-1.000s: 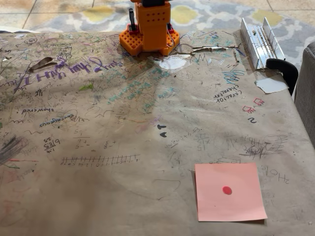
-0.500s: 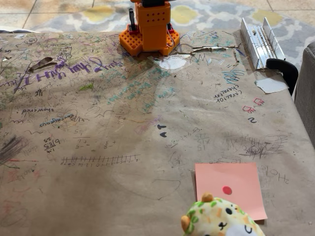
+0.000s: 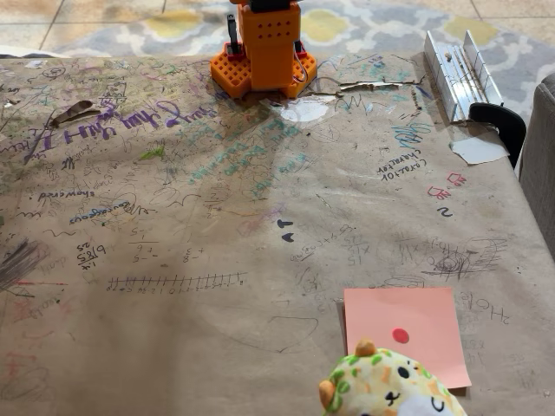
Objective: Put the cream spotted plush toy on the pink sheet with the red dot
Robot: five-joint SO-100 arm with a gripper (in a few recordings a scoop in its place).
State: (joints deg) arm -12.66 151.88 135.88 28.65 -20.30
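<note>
The cream spotted plush toy [image 3: 388, 386] sits at the bottom edge of the fixed view, cut off by the frame. Its orange ears and green and orange spots show, and it faces the camera. It covers the near edge of the pink sheet [image 3: 408, 316], which lies flat on the table at the lower right. The sheet's red dot [image 3: 400, 334] lies just above the toy's head, uncovered. The arm's orange base [image 3: 264, 48] stands at the far edge of the table, top centre. The rest of the arm runs out of the picture above it.
Scribbled brown paper [image 3: 173, 217] covers the table. A metal rail [image 3: 460, 74] and a black clamp [image 3: 499, 121] sit at the far right, with a white paper scrap [image 3: 477, 149] beside them. A grey object [image 3: 542, 165] borders the right edge.
The plush toy has appeared at the bottom edge, over the pink sheet's near edge; one second ago the sheet lay bare. It has not moved in the last half second.
</note>
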